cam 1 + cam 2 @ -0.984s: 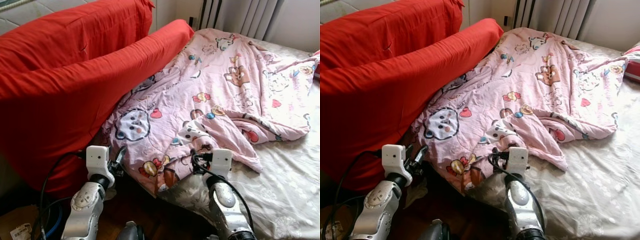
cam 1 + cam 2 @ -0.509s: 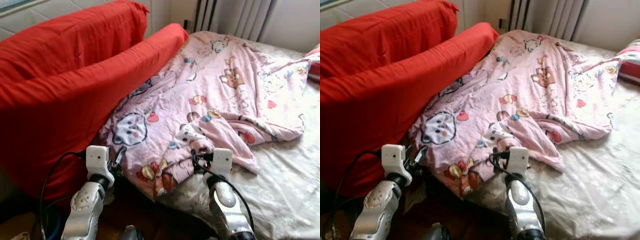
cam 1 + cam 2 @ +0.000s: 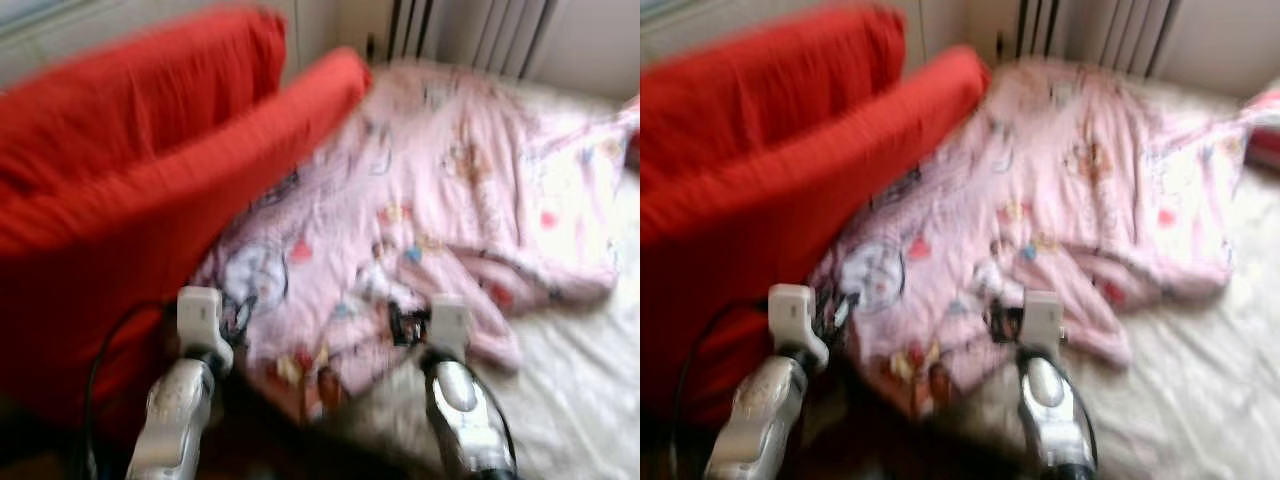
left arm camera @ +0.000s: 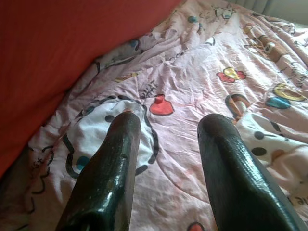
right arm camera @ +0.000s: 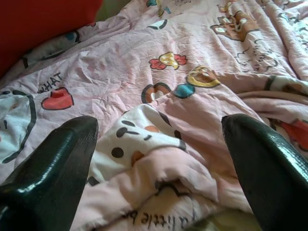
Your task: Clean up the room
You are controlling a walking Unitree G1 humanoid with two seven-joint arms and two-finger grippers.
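Nearest the robot, at the foot of the bed, both arms reach forward over the near edge of a rumpled pink quilt printed with cartoon animals. The left end effector hangs released, its two black fingers apart above a round animal face on the quilt, beside the red cushion. The right end effector is also released, its fingers spread wide either side of a raised fold at the quilt's near corner, not yet touching it as far as I can tell.

The step in hand looks like the approach to the quilt, with tidying of the bedding to follow. The next move probably calls for lowering the right end effector onto that fold and clenching on a thick enough bunch of cloth, while the left finds the flatter edge near the cushion, which gives less to pinch.

The head views are blurred but give the whole layout: quilt heaped across the pale sheet, red cushion leaning along the left side, curtains at the far end. The wrist views are sharp and show what the head views lose: the finger gaps, the fold's height and the wrinkles in the cloth.
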